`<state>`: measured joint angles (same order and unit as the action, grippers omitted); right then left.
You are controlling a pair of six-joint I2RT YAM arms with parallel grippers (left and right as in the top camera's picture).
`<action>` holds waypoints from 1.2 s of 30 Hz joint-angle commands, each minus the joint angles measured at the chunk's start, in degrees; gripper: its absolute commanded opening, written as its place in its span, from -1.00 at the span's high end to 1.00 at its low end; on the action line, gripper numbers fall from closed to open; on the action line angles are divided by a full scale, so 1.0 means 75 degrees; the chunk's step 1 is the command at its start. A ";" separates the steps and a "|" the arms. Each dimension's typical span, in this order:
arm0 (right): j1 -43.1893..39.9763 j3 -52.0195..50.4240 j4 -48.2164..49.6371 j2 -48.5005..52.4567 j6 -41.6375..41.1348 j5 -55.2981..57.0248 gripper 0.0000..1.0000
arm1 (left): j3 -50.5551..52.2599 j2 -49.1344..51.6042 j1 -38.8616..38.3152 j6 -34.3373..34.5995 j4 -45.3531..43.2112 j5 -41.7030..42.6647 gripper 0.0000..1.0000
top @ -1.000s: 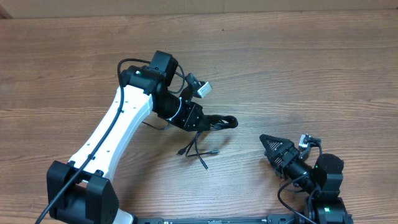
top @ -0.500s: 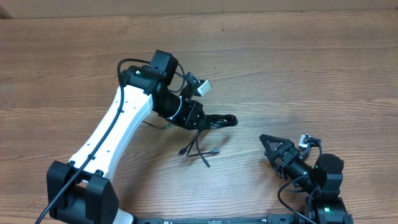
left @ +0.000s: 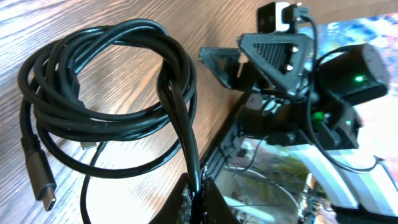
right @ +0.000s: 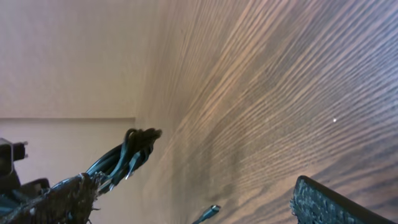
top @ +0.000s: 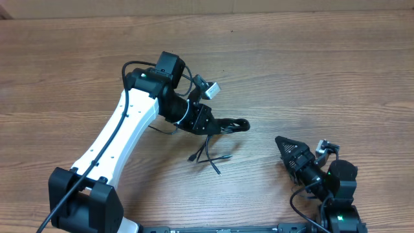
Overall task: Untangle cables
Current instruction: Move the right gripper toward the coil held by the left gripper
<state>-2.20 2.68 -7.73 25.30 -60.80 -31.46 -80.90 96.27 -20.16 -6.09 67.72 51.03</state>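
We are clenching our left gripper (top: 218,127) on the looped bundle of thin black cables (top: 240,123) at frame centre, plug ends trailing just below, wood-grain table (top: 310,71) underneath, our right gripper (top: 284,146) gaping empty at lower right.

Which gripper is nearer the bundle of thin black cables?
Left. The left gripper is shut on the bundle of thin black cables; the open right gripper sits apart to its right.

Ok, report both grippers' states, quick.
Left gripper: shut on the cables.
Right gripper: open, holding nothing.
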 commanded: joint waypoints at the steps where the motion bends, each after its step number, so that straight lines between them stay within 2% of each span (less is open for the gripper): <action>1: 0.0044 0.0245 0.0399 -0.0006 -0.0326 -0.0216 -0.91 | -0.0213 -0.0052 0.0198 0.0020 -0.0017 0.0807 0.91; 2: 0.0044 0.0245 0.0621 -0.0006 -0.0361 -0.0507 -0.67 | -0.0213 -0.0052 0.0251 0.0058 -0.0041 0.0810 0.92; 3: 0.0044 0.0245 0.0796 -0.0006 -0.0612 -0.0740 -0.61 | -0.0213 -0.0052 0.0294 0.0143 -0.0055 0.0819 0.92; 6: 0.0050 0.0245 0.1169 -0.0006 -0.1664 -0.1303 -0.61 | -0.0213 -0.0052 0.0344 0.0423 -0.0076 0.1177 0.92; 12: 0.0513 0.0245 0.1810 -0.0006 -0.2920 -0.1425 -0.61 | -0.0213 -0.0052 0.0341 0.0449 -0.0306 0.2457 0.92; 15: 0.1011 0.0245 0.2334 -0.0006 -0.2975 -0.1119 -0.60 | -0.0213 -0.0052 0.0350 0.0449 -0.0356 0.2713 0.92; 20: 0.1996 0.0245 0.2375 -0.0003 -0.3162 0.0140 -0.49 | -0.0213 -0.0052 0.0347 0.0510 -0.0347 0.2935 0.91; 27: 0.3579 0.0245 0.2809 -0.0003 -0.3209 0.2055 -0.53 | -0.0213 -0.0052 0.0341 0.0504 -0.0326 0.2949 0.92; 32: 0.4319 0.0245 0.3089 0.0213 -0.3209 0.3051 -0.58 | -0.0213 -0.0052 0.0332 0.0493 -0.0280 0.3144 0.91; 36: 0.4421 0.0245 0.3899 0.0487 -0.3209 0.2981 -0.54 | -0.0213 -0.0052 0.0329 -0.0644 -0.0262 0.2573 0.92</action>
<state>30.46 3.05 19.29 28.08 -84.75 -12.56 -80.95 96.27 -17.58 -4.29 65.65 71.02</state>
